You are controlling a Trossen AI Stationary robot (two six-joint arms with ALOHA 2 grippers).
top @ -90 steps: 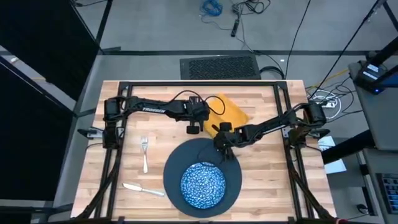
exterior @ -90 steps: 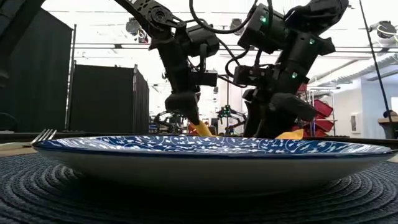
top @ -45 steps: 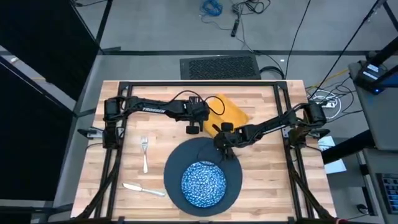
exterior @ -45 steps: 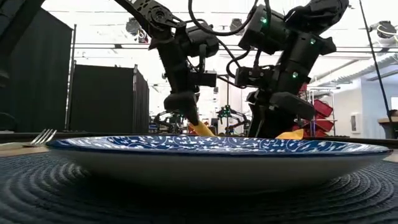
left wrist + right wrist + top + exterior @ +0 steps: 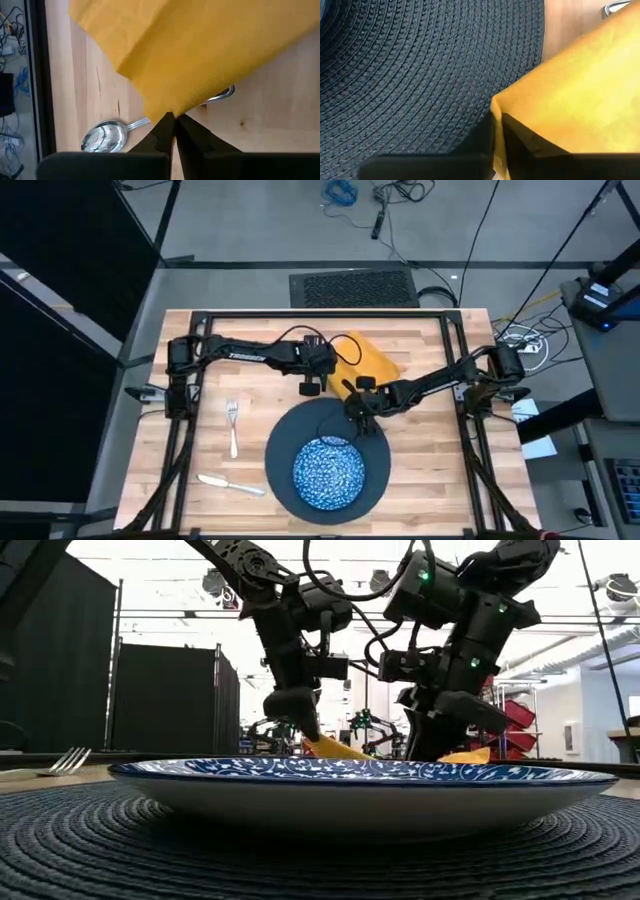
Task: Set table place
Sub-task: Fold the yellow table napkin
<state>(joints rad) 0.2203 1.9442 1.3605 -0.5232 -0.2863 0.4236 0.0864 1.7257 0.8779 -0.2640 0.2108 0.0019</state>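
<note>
The mustard-yellow cloth napkin (image 5: 365,357) is being held off the light wooden plank table (image 5: 420,442) at two corners, toward the far middle of the tabletop, just behind the large dark woven round mat (image 5: 326,461). One corner is being pinched between the closed fingers of the left gripper (image 5: 172,122); an adjacent corner is being gripped the same way by the right gripper (image 5: 496,125), right at the far edge of the mat. In the low view both grippers are being shown hanging side by side behind the blue-and-white speckled plate (image 5: 365,795), with yellow cloth tips showing under each. The plate is being carried by the centre of the mat, at the near middle of the table. A silver spoon (image 5: 106,136) is lying on the wood beneath the lifted napkin, its handle apparently being covered by the cloth. A silver fork (image 5: 233,425) and a silver knife (image 5: 230,483) are lying left of the mat, well apart from the napkin.
</note>
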